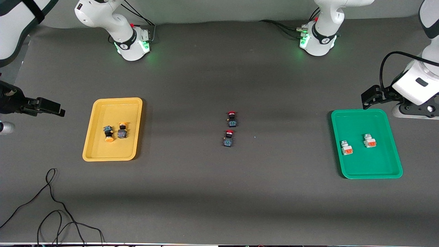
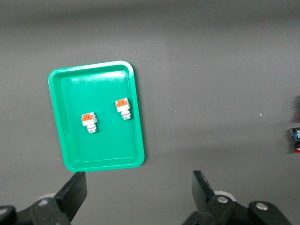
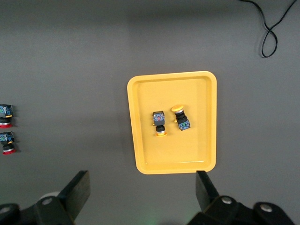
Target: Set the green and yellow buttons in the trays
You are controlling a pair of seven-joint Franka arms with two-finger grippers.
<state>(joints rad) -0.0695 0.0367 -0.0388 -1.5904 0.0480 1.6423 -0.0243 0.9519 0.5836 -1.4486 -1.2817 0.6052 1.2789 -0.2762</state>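
Note:
Two yellow-capped buttons (image 1: pixel 108 133) (image 1: pixel 122 130) lie side by side in the yellow tray (image 1: pixel 103 151), and the right wrist view shows them (image 3: pixel 159 123) (image 3: pixel 180 117) in that tray (image 3: pixel 197 150). Two white buttons with orange-red ends (image 1: pixel 346 147) (image 1: pixel 369 140) lie in the green tray (image 1: pixel 370 164); the left wrist view shows them (image 2: pixel 88 122) (image 2: pixel 123 108) in that tray (image 2: pixel 105 145). My left gripper (image 1: pixel 368 99) (image 2: pixel 139 190) hangs open and empty over bare table just off the green tray. My right gripper (image 1: pixel 56 109) (image 3: pixel 143 190) hangs open and empty beside the yellow tray.
Two red-capped switches (image 1: pixel 232 119) (image 1: pixel 228 138) stand on the dark mat midway between the trays, and show at the edge of each wrist view (image 2: pixel 296 136) (image 3: pixel 5 115). Loose black cables (image 1: pixel 51 206) curl near the front camera at the right arm's end.

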